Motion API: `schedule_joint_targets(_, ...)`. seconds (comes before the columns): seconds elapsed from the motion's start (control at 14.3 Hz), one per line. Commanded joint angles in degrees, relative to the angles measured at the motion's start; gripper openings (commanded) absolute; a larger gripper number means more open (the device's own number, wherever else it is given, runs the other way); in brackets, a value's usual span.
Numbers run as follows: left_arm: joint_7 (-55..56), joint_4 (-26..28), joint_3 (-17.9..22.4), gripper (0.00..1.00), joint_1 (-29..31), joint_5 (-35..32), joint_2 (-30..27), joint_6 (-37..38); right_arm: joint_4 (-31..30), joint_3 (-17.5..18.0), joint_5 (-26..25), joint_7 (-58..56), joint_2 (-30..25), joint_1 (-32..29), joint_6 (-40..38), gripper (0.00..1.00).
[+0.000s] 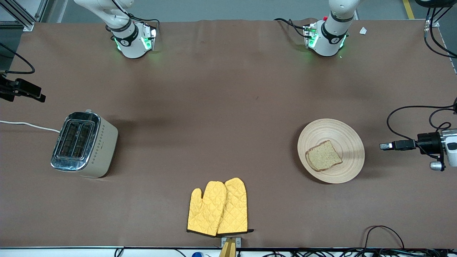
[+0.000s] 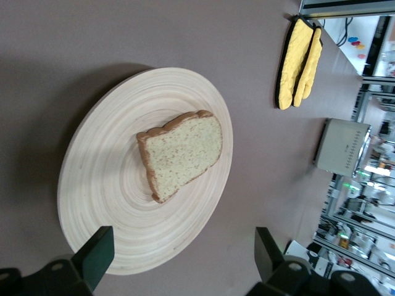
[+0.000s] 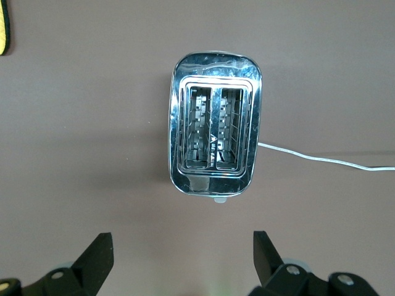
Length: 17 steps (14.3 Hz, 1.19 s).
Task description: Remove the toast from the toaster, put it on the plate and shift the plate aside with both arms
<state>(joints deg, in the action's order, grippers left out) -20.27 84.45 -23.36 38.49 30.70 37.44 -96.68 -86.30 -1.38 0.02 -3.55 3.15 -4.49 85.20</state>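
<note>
One toast (image 1: 324, 155) flat on the plate (image 1: 348, 137); toaster (image 1: 84, 144) slots empty; both pincers, left (image 2: 182, 256) and right (image 3: 182, 259), wide.

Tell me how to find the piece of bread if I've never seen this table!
Look on the brown table toward the left arm's end for the round, pale wooden plate with ring grooves. The toast lies flat on it, on the part nearer the front camera. It is the only bread there: a speckled light-brown slice with a darker crust, unlike the yellow oven mitts or the shiny toaster.
</note>
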Motion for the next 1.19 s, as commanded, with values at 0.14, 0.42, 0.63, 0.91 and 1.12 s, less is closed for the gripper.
schedule_joint_targets(0.14, 20.2, -2.0, -6.07, 1.0, -1.66, -11.06, -8.77, 0.7, -5.62, 0.24, 0.51, 0.92, -3.92, -0.26, 2.59, 1.0)
schedule_joint_targets(0.42, 30.28, -2.45, -13.11, 1.0, -1.75, -19.78, -13.69, 0.7, -7.14, 0.24, 0.42, 0.83, -4.91, -0.25, 4.27, 1.0)
schedule_joint_targets(0.63, 31.07, -2.36, -17.67, 1.0, -1.75, -29.08, -17.03, 0.7, -5.64, 0.32, 0.42, 0.83, -4.82, -0.17, 3.92, 1.0)
schedule_joint_targets(0.91, 36.17, -2.28, -21.46, 1.0, -1.75, -31.84, -20.46, 1.23, -5.64, 0.32, 0.42, 0.92, -4.82, -0.25, 3.74, 1.0)
schedule_joint_targets(1.12, 35.74, -2.36, -21.82, 1.0, -1.75, -34.11, -23.1, 4.04, -5.64, 0.32, 0.42, 0.92, -4.82, -0.17, 3.74, 1.0)
